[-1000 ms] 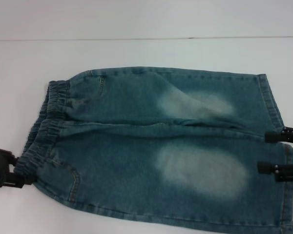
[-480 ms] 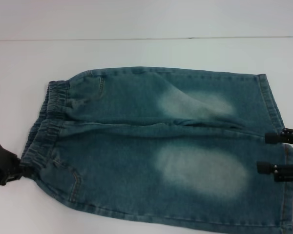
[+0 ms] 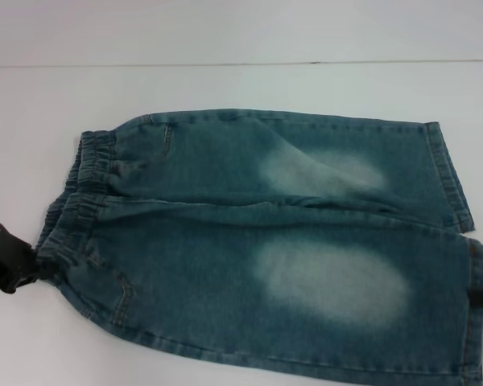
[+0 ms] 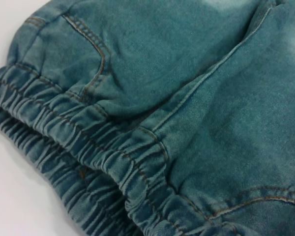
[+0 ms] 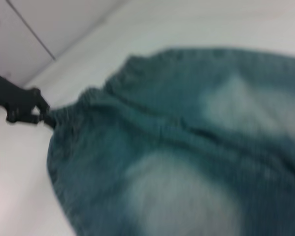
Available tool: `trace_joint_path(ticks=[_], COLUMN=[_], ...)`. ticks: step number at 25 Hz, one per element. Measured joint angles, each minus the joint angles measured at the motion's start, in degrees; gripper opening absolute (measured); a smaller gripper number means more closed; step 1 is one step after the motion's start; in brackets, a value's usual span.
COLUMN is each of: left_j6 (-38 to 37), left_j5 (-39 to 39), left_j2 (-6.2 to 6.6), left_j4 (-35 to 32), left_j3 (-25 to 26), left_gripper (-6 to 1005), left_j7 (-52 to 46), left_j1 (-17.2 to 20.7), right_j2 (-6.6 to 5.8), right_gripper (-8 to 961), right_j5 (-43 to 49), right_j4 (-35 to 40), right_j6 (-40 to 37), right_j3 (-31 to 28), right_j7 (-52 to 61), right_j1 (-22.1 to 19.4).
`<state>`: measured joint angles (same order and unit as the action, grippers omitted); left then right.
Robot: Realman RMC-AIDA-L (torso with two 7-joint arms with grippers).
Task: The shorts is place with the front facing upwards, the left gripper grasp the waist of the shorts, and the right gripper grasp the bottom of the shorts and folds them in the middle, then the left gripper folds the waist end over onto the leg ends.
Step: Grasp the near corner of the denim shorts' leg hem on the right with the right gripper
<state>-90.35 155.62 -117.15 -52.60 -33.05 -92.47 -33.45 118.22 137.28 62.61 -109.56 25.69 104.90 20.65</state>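
Up close it's pretty much all shorts [image 4: 201, 88], blue-green denim filling almost the whole picture. The waist [image 4: 88, 162] runs across as a puckered, gathered elastic band in two bunched layers, with a curved pocket seam [image 4: 96, 54] in orange-brown stitching just above it and a long seam slanting off from the band. A sliver of white desk [image 4: 14, 196] shows past the waist edge.
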Motion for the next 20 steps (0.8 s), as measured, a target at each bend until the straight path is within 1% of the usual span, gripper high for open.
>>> trace_joint_path(ticks=[4, 7, 9, 14, 20], left_j6=[0.2, 0.8, 0.9, 1.7, 1.9], left_j5=[-0.4, -0.4, -0.4, -0.5, -0.5], left_j2=[-0.15, -0.46, -0.53, -0.70, -0.85], left_j4=[-0.2, -0.2, -0.2, 0.0, 0.1], left_j3=[-0.1, -0.1, -0.1, -0.1, 0.0], left_gripper=[52, 52, 51, 51, 51], left_j7=[0.0, 0.0, 0.1, 0.2, 0.3], left_j1=[-0.2, -0.3, -0.3, -0.2, 0.1], right_j2=[-1.37, -2.22, -2.50, -2.28, -0.75], right_gripper=[912, 912, 912, 912, 912], right_j5=[5.5, 10.4, 13.6, 16.3, 16.3], right_j4=[2.1, 2.5, 2.4, 2.2, -1.5], right_j6=[-3.9, -4.1, -4.1, -4.3, -4.0], right_j3=[0.7, 2.7, 3.9, 7.6, 10.4], right_j7=[6.3, 10.2, 12.2, 14.9, 13.4], right_j1=[1.3, 2.5, 3.2, 3.7, 4.7])
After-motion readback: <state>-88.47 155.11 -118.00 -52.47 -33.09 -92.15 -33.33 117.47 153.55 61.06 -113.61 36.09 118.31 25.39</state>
